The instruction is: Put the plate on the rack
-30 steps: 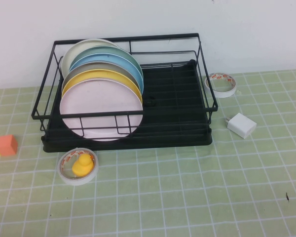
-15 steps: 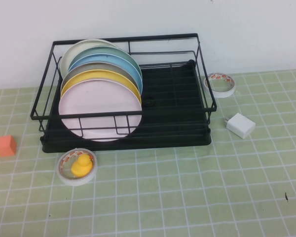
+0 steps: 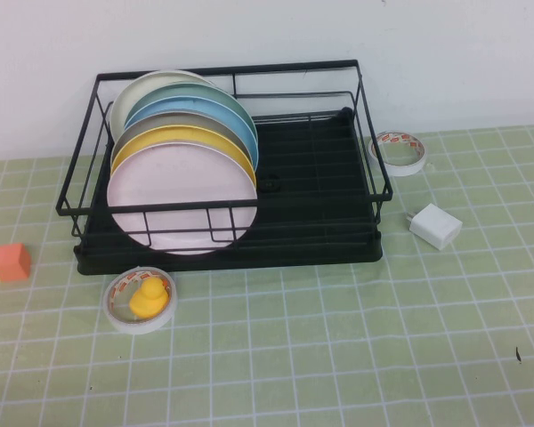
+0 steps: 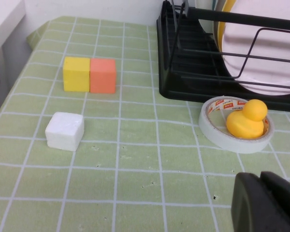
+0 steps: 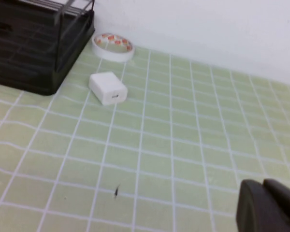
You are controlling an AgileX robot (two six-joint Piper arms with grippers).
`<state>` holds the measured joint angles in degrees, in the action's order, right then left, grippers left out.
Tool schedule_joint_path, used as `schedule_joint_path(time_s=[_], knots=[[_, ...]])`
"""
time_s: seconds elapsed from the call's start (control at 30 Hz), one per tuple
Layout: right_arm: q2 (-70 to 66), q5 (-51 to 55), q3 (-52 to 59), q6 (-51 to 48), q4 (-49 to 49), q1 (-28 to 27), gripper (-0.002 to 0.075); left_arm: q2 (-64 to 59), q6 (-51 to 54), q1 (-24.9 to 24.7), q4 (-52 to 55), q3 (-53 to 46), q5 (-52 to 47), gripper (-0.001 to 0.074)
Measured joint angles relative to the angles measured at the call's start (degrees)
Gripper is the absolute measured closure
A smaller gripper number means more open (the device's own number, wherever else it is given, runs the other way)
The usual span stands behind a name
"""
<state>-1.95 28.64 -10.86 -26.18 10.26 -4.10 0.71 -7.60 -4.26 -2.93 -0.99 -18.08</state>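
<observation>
The pale pink plate stands upright at the front of a row of plates in the left half of the black wire rack. It also shows in the left wrist view, behind the rack's front wires. Neither arm appears in the high view. My left gripper is shut and empty, over the mat in front of the rack's left corner. My right gripper is shut and empty, over the mat to the right of the rack.
Behind the pink plate stand yellow, grey, blue and cream plates. A tape roll holding a yellow duck lies before the rack. Yellow-orange blocks and a white cube lie left. A white charger and a tape roll lie right.
</observation>
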Motion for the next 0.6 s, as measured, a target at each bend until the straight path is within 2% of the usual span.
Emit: schedule_joint_path(time_s=[0.27,0.4,0.6], knots=[[2.56,-3.3,10.91,0.0,1.27,-0.26,0.0728,0.0,0.0,0.0,0.11,0.0,0.0,0.0736],[2.56,-8.17,11.84,0.0,1.48,-0.26,0.0728,0.0,0.0,0.0,0.2,0.0,-0.13,0.0736],[2.56,-8.63,11.93,0.0,-0.64,-0.26,0.0728,0.0,0.0,0.0,0.2,0.0,-0.13,0.0736]])
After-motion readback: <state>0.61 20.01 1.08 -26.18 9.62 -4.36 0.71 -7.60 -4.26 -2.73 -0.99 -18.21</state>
